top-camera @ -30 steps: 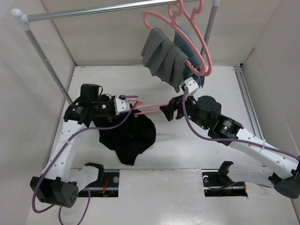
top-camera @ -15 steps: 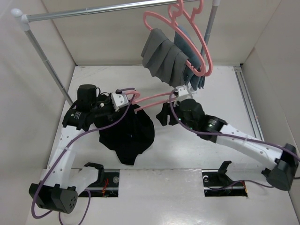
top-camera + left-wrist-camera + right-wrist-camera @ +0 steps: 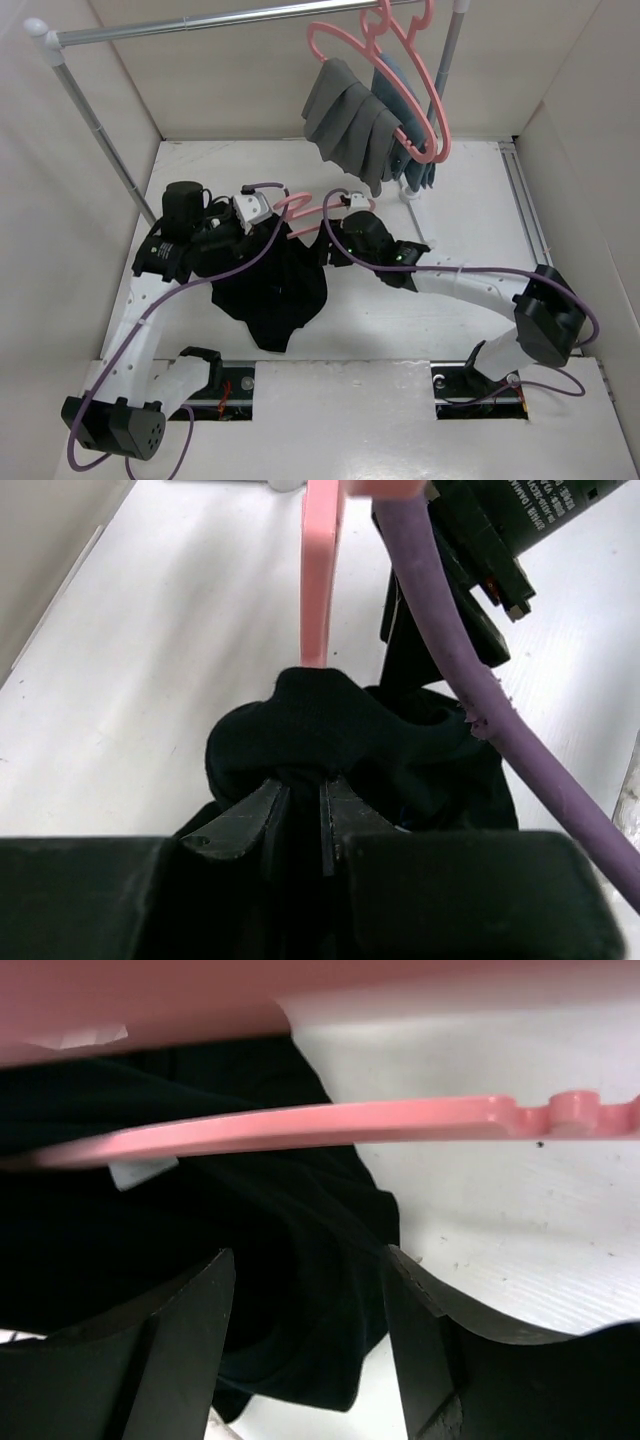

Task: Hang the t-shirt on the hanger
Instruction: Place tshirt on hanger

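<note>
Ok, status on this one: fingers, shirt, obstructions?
Left fingers shut on t-shirt. Right fingers open over t-shirt, hanger crossing beyond tips. Purple cable close by.

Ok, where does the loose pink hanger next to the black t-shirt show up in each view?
Top external: hanger at centre, between the two arms, just above the t-shirt.
Left wrist: pink bar at top centre, running down behind the t-shirt.
Right wrist: pink bar across the upper half, over the t-shirt.
Shared landmark: the black t-shirt.
</note>
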Robot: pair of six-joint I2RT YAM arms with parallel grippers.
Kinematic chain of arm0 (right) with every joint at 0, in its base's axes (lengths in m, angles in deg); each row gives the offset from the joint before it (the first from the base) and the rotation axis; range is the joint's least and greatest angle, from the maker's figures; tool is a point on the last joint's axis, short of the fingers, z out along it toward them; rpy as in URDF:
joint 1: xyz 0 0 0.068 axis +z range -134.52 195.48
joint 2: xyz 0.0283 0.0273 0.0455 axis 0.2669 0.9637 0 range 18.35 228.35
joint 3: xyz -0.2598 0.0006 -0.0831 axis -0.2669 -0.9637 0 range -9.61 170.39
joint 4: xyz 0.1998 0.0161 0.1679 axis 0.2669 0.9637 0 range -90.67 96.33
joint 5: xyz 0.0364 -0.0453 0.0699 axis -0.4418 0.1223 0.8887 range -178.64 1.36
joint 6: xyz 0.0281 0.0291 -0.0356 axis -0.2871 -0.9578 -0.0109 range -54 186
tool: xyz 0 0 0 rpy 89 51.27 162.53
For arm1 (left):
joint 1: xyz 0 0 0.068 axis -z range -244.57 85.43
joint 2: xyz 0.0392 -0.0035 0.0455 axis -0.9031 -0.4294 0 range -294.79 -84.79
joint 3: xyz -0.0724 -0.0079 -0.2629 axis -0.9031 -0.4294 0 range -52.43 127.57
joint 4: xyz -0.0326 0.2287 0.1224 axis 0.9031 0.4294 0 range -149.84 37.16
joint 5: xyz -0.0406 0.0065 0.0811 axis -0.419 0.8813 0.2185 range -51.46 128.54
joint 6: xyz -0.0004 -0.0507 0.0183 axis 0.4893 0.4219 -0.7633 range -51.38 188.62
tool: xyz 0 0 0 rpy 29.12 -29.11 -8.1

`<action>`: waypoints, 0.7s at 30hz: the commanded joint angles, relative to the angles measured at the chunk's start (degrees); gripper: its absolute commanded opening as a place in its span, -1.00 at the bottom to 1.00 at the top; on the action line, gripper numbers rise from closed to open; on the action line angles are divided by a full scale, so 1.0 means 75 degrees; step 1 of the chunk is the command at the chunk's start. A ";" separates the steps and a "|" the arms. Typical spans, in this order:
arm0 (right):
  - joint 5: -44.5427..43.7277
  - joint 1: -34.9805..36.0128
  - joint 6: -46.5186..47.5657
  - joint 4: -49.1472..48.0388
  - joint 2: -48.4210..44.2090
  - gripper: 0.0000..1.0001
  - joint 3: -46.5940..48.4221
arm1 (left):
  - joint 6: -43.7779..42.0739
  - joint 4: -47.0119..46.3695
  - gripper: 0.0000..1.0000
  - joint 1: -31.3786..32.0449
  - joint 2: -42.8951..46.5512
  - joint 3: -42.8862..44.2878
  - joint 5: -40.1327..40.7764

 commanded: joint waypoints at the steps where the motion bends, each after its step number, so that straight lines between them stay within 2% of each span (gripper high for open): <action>1: -0.0791 0.0301 -0.0233 -0.0528 -0.0568 0.30 0.0122 | 0.0454 -0.0989 -1.00 -0.0029 0.0194 -0.0027 -0.0395; 5: -0.2214 0.0829 0.0458 -0.0528 -0.1623 0.41 -0.0088 | 0.0384 -0.0989 -1.00 -0.0029 0.0264 -0.0202 -0.0080; 11: -0.3127 0.1017 -0.0455 -0.0680 -0.2469 0.46 -0.1027 | 0.0770 -0.1317 -1.00 -0.0029 0.0264 -0.0004 -0.0149; 15: -0.3294 0.1204 -0.0620 -0.0680 -0.2551 0.46 -0.1121 | 0.0841 -0.1072 -1.00 -0.0029 0.0707 0.0102 -0.0639; 21: -0.2837 0.1275 -0.1357 -0.1383 -0.2293 0.46 -0.1414 | 0.2023 -0.1269 -1.00 -0.0029 0.1470 -0.0061 -0.0957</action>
